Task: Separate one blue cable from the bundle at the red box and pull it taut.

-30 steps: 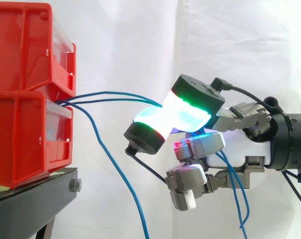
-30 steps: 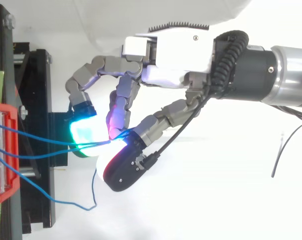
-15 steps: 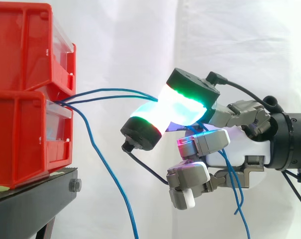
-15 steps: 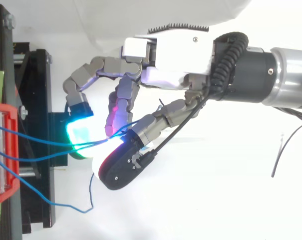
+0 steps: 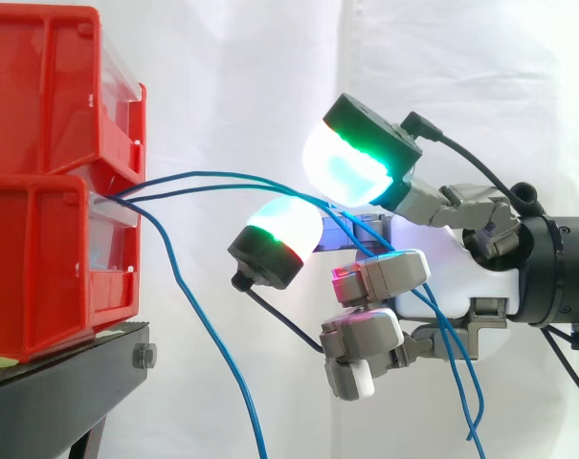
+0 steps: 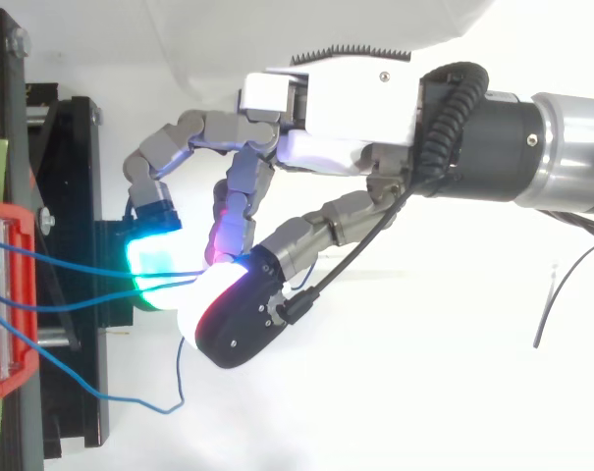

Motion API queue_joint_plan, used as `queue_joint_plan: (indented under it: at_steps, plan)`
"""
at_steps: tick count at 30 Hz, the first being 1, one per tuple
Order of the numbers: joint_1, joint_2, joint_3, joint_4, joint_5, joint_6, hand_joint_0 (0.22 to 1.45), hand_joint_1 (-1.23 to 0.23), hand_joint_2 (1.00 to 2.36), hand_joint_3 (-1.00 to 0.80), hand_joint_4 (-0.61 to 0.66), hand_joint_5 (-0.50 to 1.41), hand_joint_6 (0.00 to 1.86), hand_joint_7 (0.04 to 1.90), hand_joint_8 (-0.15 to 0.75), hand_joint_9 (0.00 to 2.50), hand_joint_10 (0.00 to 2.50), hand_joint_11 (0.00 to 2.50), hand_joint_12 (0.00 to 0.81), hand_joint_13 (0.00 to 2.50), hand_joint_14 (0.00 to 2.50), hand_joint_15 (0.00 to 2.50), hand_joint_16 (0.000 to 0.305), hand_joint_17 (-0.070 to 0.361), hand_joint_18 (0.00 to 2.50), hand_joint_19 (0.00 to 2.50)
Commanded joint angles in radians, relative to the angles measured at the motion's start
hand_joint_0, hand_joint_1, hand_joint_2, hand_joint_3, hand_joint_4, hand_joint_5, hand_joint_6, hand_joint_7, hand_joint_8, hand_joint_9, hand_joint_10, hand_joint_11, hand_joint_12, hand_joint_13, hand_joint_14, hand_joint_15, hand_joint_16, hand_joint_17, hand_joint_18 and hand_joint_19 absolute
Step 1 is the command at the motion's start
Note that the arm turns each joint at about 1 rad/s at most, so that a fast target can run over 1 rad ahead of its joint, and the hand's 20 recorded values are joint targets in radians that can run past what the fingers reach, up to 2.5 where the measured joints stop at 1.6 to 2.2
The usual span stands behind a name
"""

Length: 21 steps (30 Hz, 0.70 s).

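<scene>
hand [image 6: 346, 108] at blue cables [image 5: 222, 174], nr red bins [image 5: 40, 258]

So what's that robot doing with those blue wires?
A robot hand is working at thin blue cables coming out of stacked red bins. Two cables run from the bins through the gap between its glowing fingertips, which stand apart rather than pinching them. A third cable sags downward. None looks taut yet.

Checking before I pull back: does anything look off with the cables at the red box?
Yes. Two blue cables run side by side from the red box to the hand, not one alone, and both bow rather than run straight. A third blue cable hangs loose below.
</scene>
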Motion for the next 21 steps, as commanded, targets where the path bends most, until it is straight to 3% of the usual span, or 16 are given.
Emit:
queue_joint_plan:
  at_steps: [1, 5, 9, 14, 18, 21]
  plan:
    - [0.001, 0.000, 0.000, 0.003, 0.006, 0.000, 0.52, -0.68, 1.00, -0.50, 0.01, -0.12, 0.81, 1.17, 0.271, 1.37, 0.03, 1.38, 0.357, 1.18, 0.03, 1.17, 0.057, 0.127, 0.83, 0.96]
    - [0.001, 0.000, 0.000, 0.006, 0.009, 0.003, 0.60, -0.59, 1.00, -0.50, -0.01, -0.11, 0.80, 1.19, 0.254, 1.41, 0.03, 1.41, 0.339, 1.19, 0.03, 1.18, 0.052, 0.117, 0.82, 0.97]
    - [0.000, 0.000, 0.000, 0.008, 0.009, 0.003, 0.61, -0.60, 1.00, -0.45, -0.02, -0.11, 0.80, 1.19, 0.249, 1.41, 0.03, 1.42, 0.335, 1.19, 0.04, 1.18, 0.052, 0.117, 0.82, 0.97]
    - [0.001, 0.000, 0.000, 0.011, 0.007, 0.002, 0.61, -0.76, 1.01, -0.28, 0.00, -0.13, 0.83, 1.20, 0.256, 1.35, 0.03, 1.42, 0.344, 1.17, 0.03, 1.18, 0.053, 0.119, 0.82, 0.96]
    - [0.001, 0.000, 0.000, 0.011, 0.007, 0.003, 0.64, -0.85, 1.02, -0.27, -0.01, -0.15, 0.85, 1.21, 0.252, 1.31, 0.03, 1.40, 0.341, 1.14, 0.04, 1.17, 0.053, 0.120, 0.79, 0.95]
    - [0.001, 0.000, 0.000, 0.011, 0.009, 0.002, 0.69, -0.90, 1.01, -0.36, -0.03, -0.15, 0.86, 1.21, 0.248, 1.28, 0.03, 1.40, 0.338, 1.12, 0.03, 1.15, 0.054, 0.120, 0.77, 0.91]
